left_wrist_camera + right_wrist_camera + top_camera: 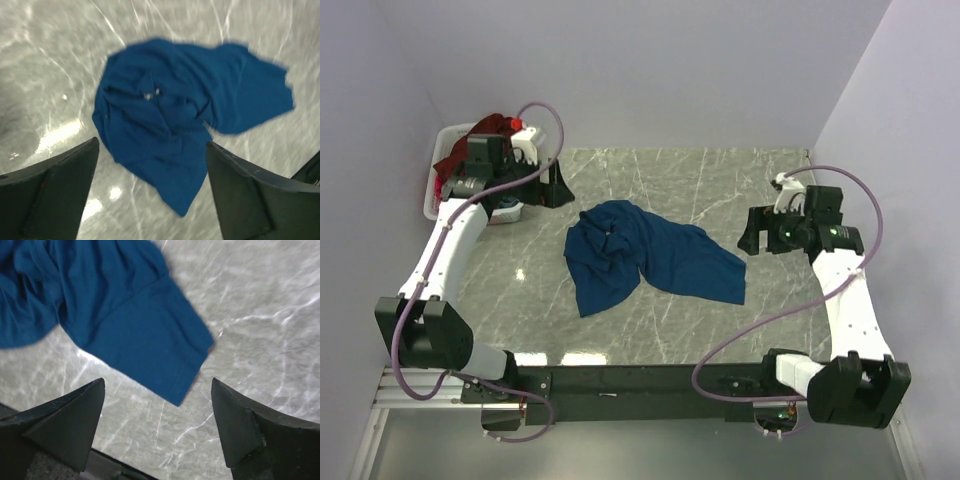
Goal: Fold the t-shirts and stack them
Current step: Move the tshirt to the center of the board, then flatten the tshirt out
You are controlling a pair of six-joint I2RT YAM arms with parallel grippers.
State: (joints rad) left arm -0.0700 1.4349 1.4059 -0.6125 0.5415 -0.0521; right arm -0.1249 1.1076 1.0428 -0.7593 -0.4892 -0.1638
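**Blue shirt, all crumpled**

Marble worktop (720,180) has a deep-blue shirt (640,260) bunched up mid-surface, one sleeve lying flat toward the right. Basket (432,185) far left holds a red shirt (485,128). Left jaws and right jaws both gape wide, empty.

Bright, even overhead light, and white glare spots shine on the worktop (520,272). The left wrist view is smeared soft, blue shirt (165,135) edges fuzzy; the right wrist view is sharper.

T-shirt (650,258) on table (720,180) centre, left tool (555,186) behind-left, right tool (753,238) right, basket (432,188) far-left corner
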